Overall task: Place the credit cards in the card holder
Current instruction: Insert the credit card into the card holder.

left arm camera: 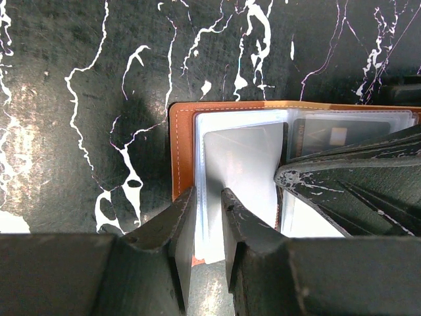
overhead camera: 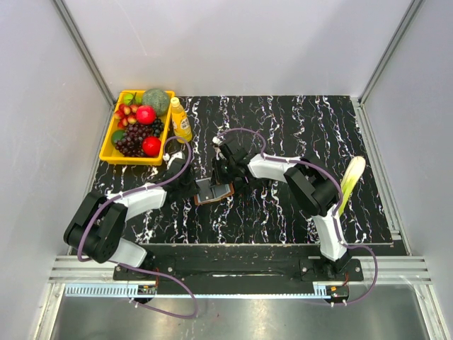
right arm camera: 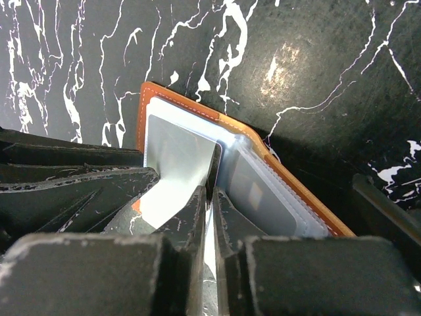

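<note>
The brown leather card holder (overhead camera: 214,191) lies open on the black marbled table between both arms, its clear sleeves facing up. My left gripper (overhead camera: 196,190) (left arm camera: 207,194) is partly open at the near edge of the left-hand clear sleeves, beside the orange leather rim (left arm camera: 181,145). My right gripper (overhead camera: 225,180) (right arm camera: 212,194) stands at the fold with its jaws shut. A thin dark credit card (right arm camera: 214,164) stands on edge just ahead of them. Another credit card (right arm camera: 256,194) (left arm camera: 339,135) with a chip lies inside a right-hand sleeve. The two grippers nearly touch.
A yellow basket (overhead camera: 106,152) of fruit stands at the back left, with an orange-juice bottle (overhead camera: 180,119) beside it. A long pale yellow-green object (overhead camera: 352,180) lies on the right side of the mat, next to the right arm.
</note>
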You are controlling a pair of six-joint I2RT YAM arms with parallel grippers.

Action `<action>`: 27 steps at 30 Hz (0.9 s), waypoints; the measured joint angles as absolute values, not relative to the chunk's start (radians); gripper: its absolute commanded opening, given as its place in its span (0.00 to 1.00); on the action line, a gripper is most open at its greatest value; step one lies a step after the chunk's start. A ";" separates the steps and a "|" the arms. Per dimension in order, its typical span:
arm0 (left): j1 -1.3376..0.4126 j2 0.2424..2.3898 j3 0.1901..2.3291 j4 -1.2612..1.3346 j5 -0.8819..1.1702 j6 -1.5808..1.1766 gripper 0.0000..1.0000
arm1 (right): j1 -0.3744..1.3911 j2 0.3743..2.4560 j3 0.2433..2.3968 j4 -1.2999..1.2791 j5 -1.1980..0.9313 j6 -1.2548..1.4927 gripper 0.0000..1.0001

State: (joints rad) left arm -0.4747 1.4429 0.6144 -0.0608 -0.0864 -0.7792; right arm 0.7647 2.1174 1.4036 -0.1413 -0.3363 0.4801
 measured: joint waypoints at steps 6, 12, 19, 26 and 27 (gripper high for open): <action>-0.475 1.431 0.614 -0.076 -0.091 -0.780 0.30 | 0.773 2.111 1.404 -0.156 -0.323 0.478 0.27; -0.473 1.324 0.590 -0.116 -0.123 -0.778 0.33 | 0.813 2.051 1.404 -0.254 -0.296 0.425 0.41; -0.464 1.227 0.579 -0.147 -0.150 -0.775 0.35 | 0.822 1.872 1.365 -0.283 -0.239 0.408 0.47; -0.463 1.193 0.561 -0.175 -0.160 -0.772 0.36 | 0.822 1.708 1.212 -0.282 -0.183 0.445 0.34; -0.462 1.193 0.561 -0.175 -0.160 -0.770 0.36 | 0.822 1.707 1.198 -0.282 -0.176 0.449 0.33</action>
